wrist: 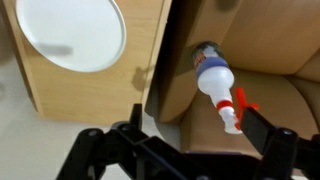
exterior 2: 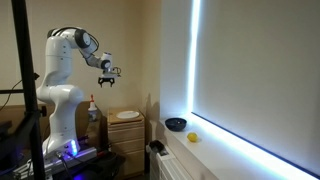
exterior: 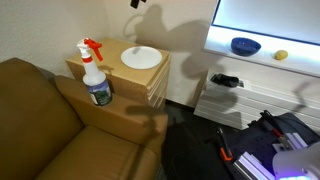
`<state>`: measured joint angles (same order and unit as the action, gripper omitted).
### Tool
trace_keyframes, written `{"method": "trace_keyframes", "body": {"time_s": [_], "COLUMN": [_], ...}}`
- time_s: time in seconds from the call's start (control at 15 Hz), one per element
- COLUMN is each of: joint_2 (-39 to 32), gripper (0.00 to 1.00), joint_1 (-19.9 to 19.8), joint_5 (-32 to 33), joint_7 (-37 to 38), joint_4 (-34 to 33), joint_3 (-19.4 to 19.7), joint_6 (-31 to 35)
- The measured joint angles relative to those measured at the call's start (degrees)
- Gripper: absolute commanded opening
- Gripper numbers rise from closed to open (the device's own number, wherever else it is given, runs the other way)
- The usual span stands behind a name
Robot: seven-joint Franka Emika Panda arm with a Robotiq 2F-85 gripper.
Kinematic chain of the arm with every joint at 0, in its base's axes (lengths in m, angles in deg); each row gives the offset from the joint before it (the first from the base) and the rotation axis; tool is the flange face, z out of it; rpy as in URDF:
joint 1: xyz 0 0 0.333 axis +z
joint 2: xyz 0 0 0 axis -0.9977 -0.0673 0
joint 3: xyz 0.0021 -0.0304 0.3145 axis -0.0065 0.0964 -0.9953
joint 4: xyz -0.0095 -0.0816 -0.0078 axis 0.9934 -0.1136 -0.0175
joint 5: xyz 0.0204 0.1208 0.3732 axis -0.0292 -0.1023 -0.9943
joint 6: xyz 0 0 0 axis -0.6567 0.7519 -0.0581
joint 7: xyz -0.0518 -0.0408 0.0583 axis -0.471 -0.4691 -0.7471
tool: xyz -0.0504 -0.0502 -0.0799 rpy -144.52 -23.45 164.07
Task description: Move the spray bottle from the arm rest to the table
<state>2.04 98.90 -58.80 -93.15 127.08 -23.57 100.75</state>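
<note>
The spray bottle point(exterior: 96, 72), whitish with a red trigger head and a dark label, stands upright on the brown sofa's arm rest point(exterior: 120, 118). It also shows in an exterior view point(exterior 2: 93, 107) and, from above, in the wrist view point(wrist: 215, 78). My gripper point(exterior 2: 107, 69) hangs high above the bottle, well apart from it. In the wrist view its black fingers point(wrist: 180, 150) are spread wide with nothing between them. The white window sill point(exterior: 300, 58) is brightly lit off to the side and also shows in an exterior view point(exterior 2: 225, 152).
A tan wooden side table point(exterior: 150, 80) with a white plate point(exterior: 140, 57) stands right behind the arm rest. A blue bowl point(exterior: 245, 45) and a small yellow object point(exterior: 281, 55) sit on the white window sill. A black object point(exterior: 225, 80) lies on a lower white unit.
</note>
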Motion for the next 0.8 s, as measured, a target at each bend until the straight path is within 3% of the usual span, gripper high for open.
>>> {"method": "trace_keyframes", "body": {"time_s": [0.2, 0.8], "joint_2": [-0.5, -3.1], "gripper": [1.00, 1.00], "joint_1": [1.6, 2.7], "joint_5": [-6.6, -5.6], "joint_7": [-6.2, -4.8], "joint_4": [-3.1, -5.4], "joint_3": [-3.3, -4.5], "joint_6": [-2.2, -3.5]}}
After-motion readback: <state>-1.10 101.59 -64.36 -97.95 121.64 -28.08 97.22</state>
